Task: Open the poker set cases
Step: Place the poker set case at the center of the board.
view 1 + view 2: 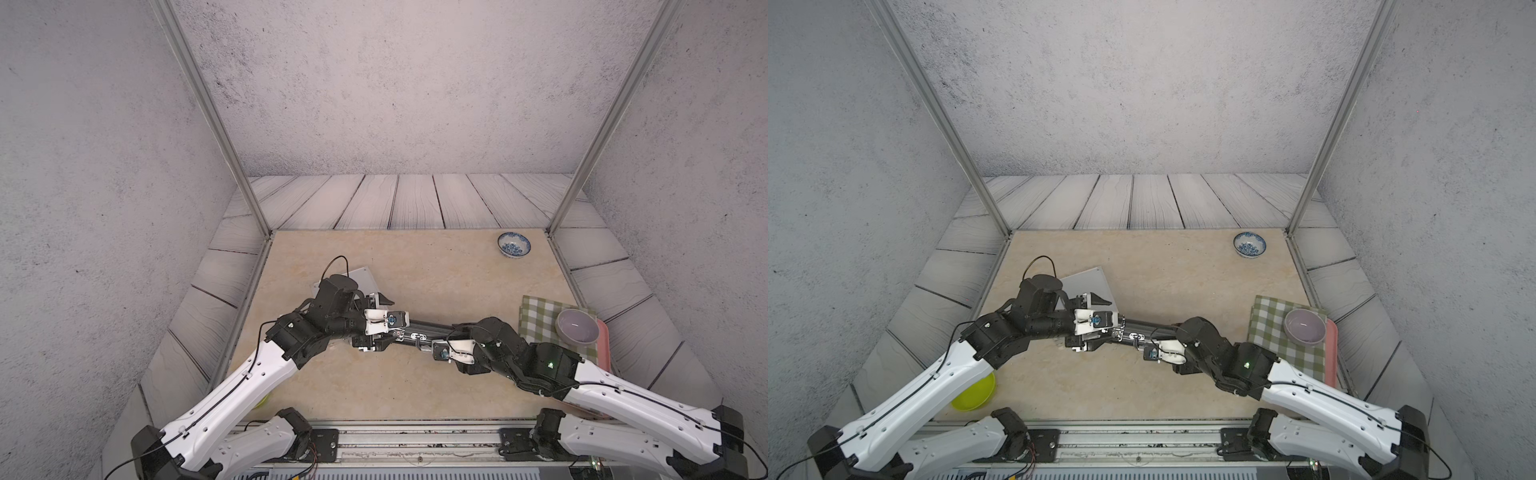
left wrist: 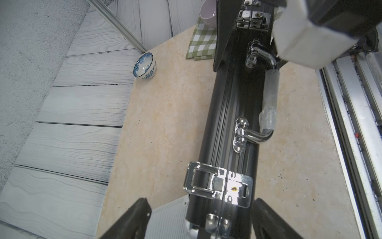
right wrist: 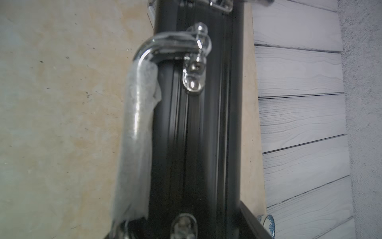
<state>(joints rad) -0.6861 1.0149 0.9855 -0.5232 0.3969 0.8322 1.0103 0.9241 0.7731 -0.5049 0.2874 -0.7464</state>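
RISK: black case (image 2: 229,115), edge-up in the air, may fall | CAUSE: left end effector (image 2: 200,201) open astride latch (image 2: 218,185) end, not clamping | right end effector (image 1: 456,338) grip: cannot tell

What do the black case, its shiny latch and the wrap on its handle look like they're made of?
Black ribbed case: looks like painted or anodised metal, semi-gloss, judging by its straight extruded ridges; could be plastic. Shiny latch: probably chrome-plated metal, given the mirror glare. Handle wrap: thin clear plastic film, crinkled and cloudy.
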